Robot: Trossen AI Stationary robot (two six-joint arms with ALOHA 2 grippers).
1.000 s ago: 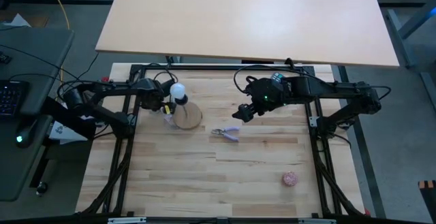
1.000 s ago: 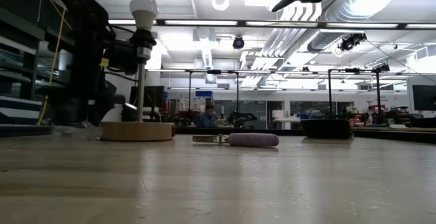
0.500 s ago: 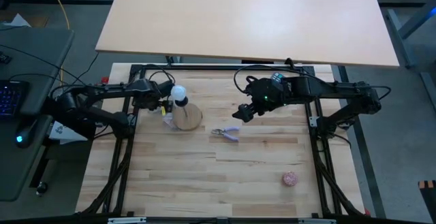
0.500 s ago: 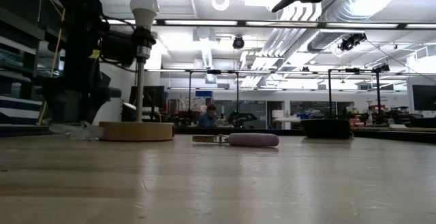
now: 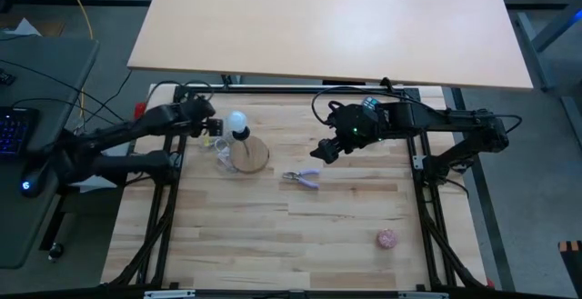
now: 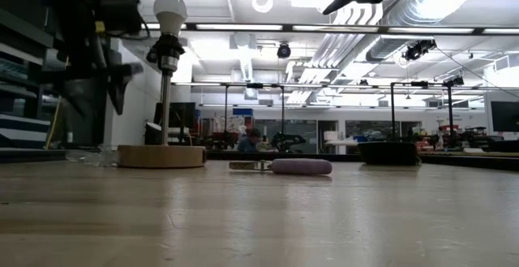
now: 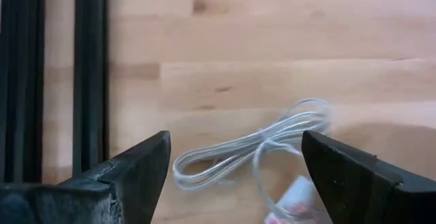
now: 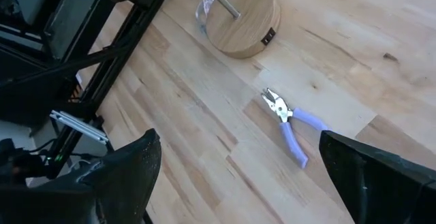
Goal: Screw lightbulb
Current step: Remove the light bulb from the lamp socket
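Beside the open, empty left claw (image 5: 207, 126), the bulb (image 5: 236, 121) looks light, fragile, probably slippery; grip its round head.

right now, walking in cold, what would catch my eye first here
The white lightbulb sits atop a thin stem on a round wooden base, at the table's far left. The left pincer hangs open just beside it, apart from the bulb. Purple-handled pliers lie mid-table, and a pink ball rests near the front right.
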